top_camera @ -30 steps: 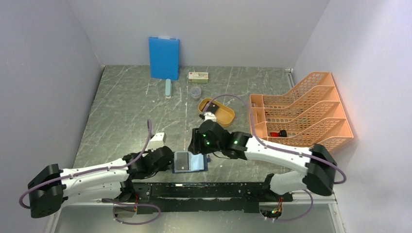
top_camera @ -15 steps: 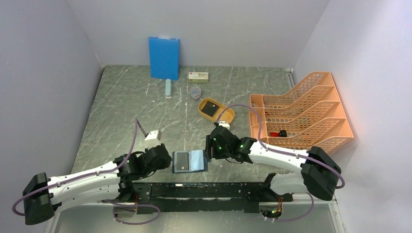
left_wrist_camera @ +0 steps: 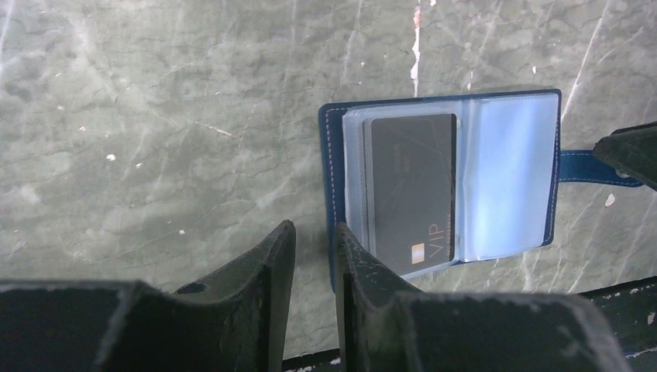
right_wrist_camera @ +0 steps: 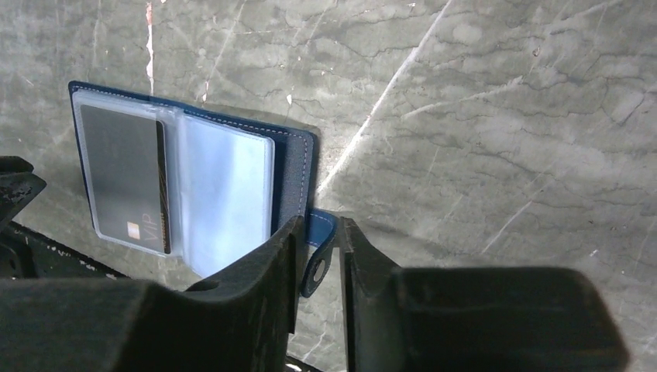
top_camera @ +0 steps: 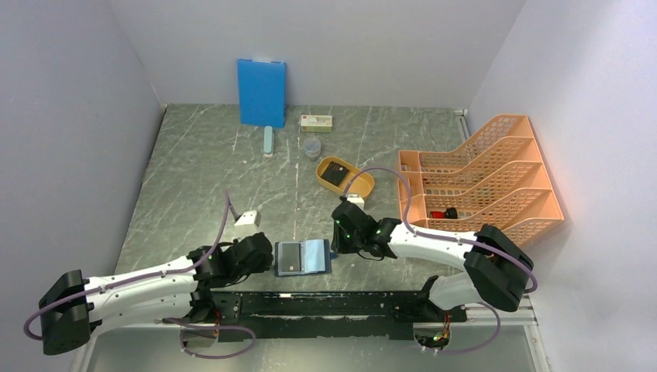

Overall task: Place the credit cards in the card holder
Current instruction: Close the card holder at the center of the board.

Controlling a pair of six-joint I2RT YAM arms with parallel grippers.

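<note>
Card holder (top_camera: 303, 256) open, 1 card (left_wrist_camera: 409, 186) sleeved; right fingers (right_wrist_camera: 263, 267) astride clasp tab (right_wrist_camera: 319, 248).

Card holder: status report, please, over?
Left fingers slightly apart at edge of card holder. Right fingers straddle clasp tab. Holder open, one card inside. Nothing blocking.

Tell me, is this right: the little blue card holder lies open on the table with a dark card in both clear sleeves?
No. The card holder lies open on the table, but only one clear sleeve holds a dark card; the other is empty, as the left wrist view shows.
</note>
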